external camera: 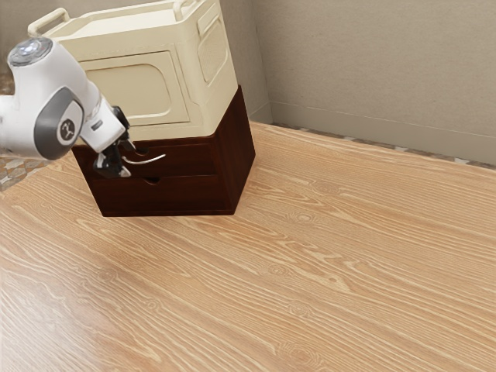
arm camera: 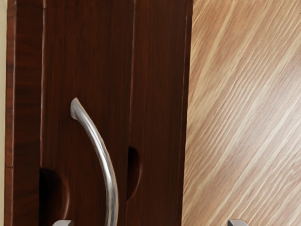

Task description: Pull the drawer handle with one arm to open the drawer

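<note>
I am seeing a slim, silvery handle [arm camera: 104, 157] running lengthwise across the upper drawer [external camera: 191, 157] and bowing outward. The drawer is sitting shut, its dark reddish-brown wooden front standing upright, a rounded notch cutting into its top edge.

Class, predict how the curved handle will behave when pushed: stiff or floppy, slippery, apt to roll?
The handle would probably feel stiff, since it looks like metal. Its smooth shine suggests it might be slippery. Rolling seems unlikely, as one end meets the drawer front.
</note>
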Robot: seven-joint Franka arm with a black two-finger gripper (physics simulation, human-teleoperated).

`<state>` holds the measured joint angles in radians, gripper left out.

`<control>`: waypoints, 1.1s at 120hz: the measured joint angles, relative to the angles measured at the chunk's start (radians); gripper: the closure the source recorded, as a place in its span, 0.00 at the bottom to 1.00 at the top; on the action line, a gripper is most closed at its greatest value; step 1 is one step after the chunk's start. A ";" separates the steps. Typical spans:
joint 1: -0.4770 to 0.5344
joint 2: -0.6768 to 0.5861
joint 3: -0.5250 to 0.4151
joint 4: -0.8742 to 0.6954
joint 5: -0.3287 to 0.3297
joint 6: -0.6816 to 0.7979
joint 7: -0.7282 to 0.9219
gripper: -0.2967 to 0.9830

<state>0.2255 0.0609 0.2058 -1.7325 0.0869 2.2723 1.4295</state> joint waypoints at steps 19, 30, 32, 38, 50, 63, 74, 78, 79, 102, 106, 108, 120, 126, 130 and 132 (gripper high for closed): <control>-0.021 0.026 0.000 0.003 -0.021 0.016 0.006 0.48; -0.016 0.033 0.002 0.004 -0.035 0.021 0.009 0.49; -0.015 0.034 0.002 0.004 -0.037 0.022 0.010 0.50; -0.011 0.038 0.003 0.005 -0.041 0.023 0.011 0.51; -0.009 0.048 0.004 0.007 -0.045 0.026 0.014 0.52; 0.006 0.060 0.004 0.016 -0.054 0.028 0.017 0.53; 0.012 0.069 0.004 0.025 -0.059 0.029 0.019 0.54; 0.012 0.072 0.004 0.028 -0.059 0.029 0.019 0.54; 0.012 0.073 0.004 0.030 -0.060 0.029 0.019 0.54; 0.017 0.092 0.005 0.047 -0.063 0.033 0.022 0.56; 0.023 0.096 0.004 0.052 -0.063 0.034 0.023 0.56; 0.026 0.098 0.004 0.054 -0.063 0.034 0.023 0.56; 0.032 0.106 0.004 0.062 -0.067 0.035 0.024 0.57; 0.032 0.108 0.004 0.064 -0.071 0.036 0.024 0.58; 0.032 0.108 0.004 0.064 -0.072 0.036 0.025 0.59; 0.032 0.108 0.004 0.064 -0.073 0.036 0.025 0.60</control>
<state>0.2574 0.1689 0.2101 -1.6682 0.0142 2.3086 1.4544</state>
